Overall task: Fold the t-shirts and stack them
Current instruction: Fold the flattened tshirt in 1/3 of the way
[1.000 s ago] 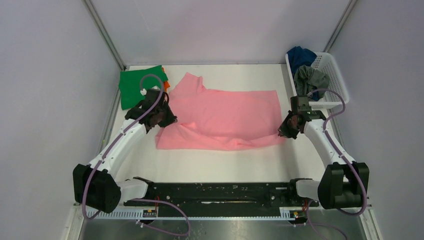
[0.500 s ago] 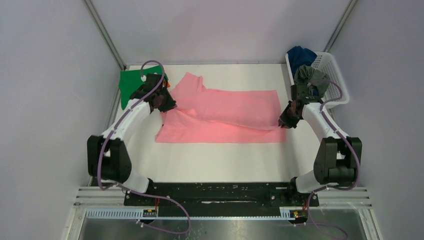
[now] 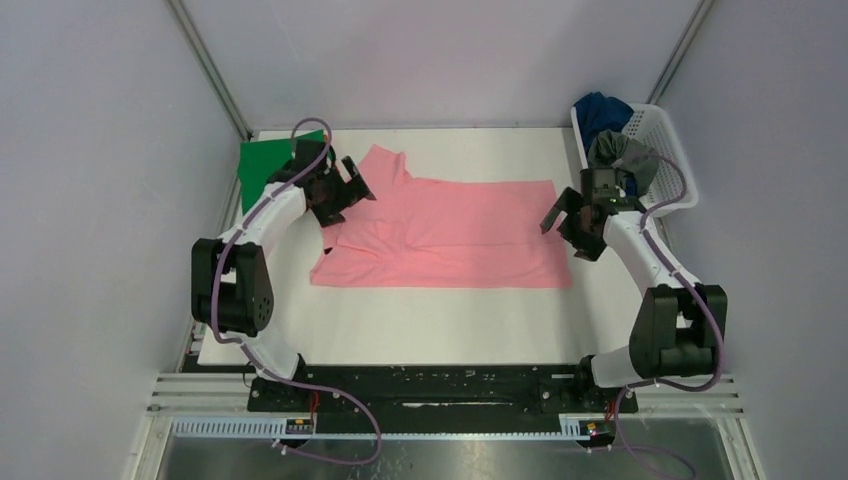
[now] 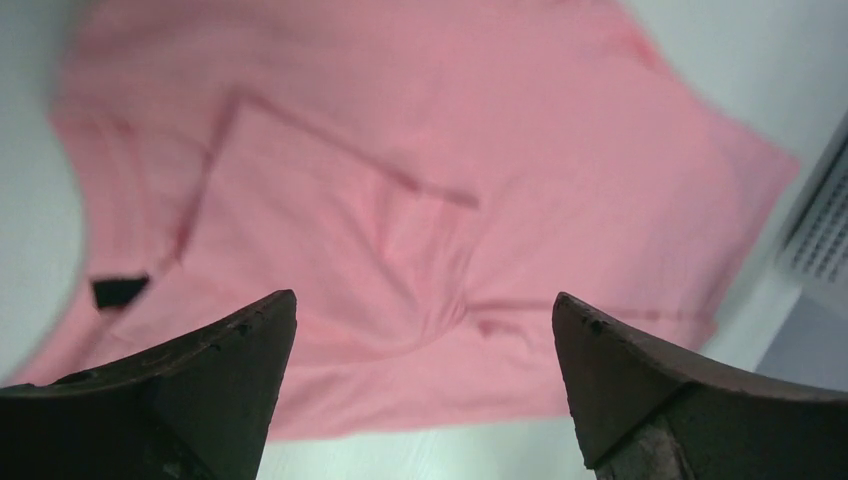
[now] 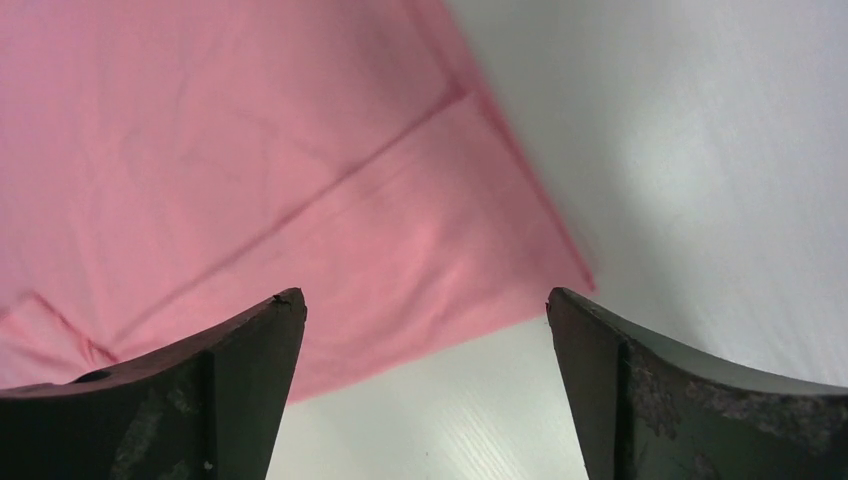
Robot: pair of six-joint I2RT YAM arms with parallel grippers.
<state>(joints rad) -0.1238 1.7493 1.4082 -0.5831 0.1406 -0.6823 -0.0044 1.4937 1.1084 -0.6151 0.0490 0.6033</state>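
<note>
The light pink t-shirt (image 3: 450, 235) lies flat on the white table, its near part doubled over onto itself. My left gripper (image 3: 352, 188) hovers open over the shirt's left end by the sleeve, and nothing is between its fingers (image 4: 425, 330). My right gripper (image 3: 568, 230) stands open above the shirt's right edge, also with nothing in it (image 5: 425, 320). The left wrist view looks down on the pink t-shirt (image 4: 400, 200) with its folds. In the right wrist view the pink t-shirt (image 5: 250, 180) shows one corner and bare table. A bright green t-shirt (image 3: 262, 165) lies flat at the back left.
A white lattice basket (image 3: 668, 150) stands at the back right, holding a dark blue t-shirt (image 3: 600, 108) and a grey t-shirt (image 3: 622, 152). The right arm's wrist is close to the basket. White walls enclose the table on the left, back and right.
Both grippers carried the shirt's near edge toward the back, then opened and let it go. The pink shirt now lies flatter and doubled over.
</note>
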